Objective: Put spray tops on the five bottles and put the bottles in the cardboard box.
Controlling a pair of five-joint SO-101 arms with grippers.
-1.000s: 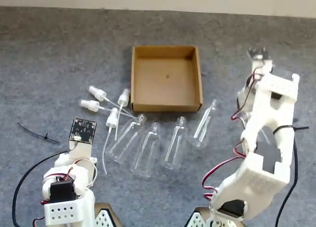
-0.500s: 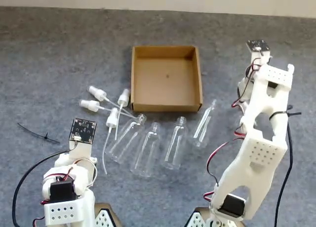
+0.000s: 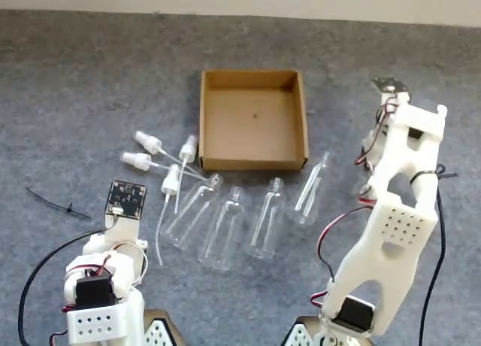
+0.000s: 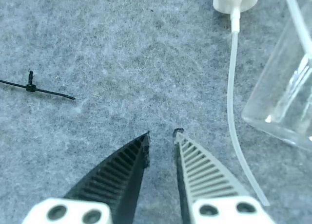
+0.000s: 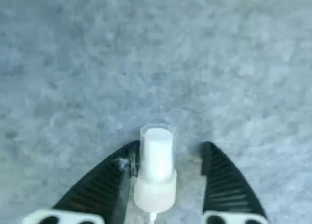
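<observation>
Picking up a spray top (image 5: 157, 165) near the table's (image 3: 75, 75) right edge, I judge: right gripper (image 5: 170, 145) released, jaws straddling it; next, clench squarely. Left gripper (image 4: 162, 135) empty, slightly parted

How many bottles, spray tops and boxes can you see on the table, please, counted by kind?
Clear bottles, lying flat: 4
White spray tops: 5, with 4 loose and 1 between the fingers of the right gripper
Cardboard box: 1
Total: 10
</observation>
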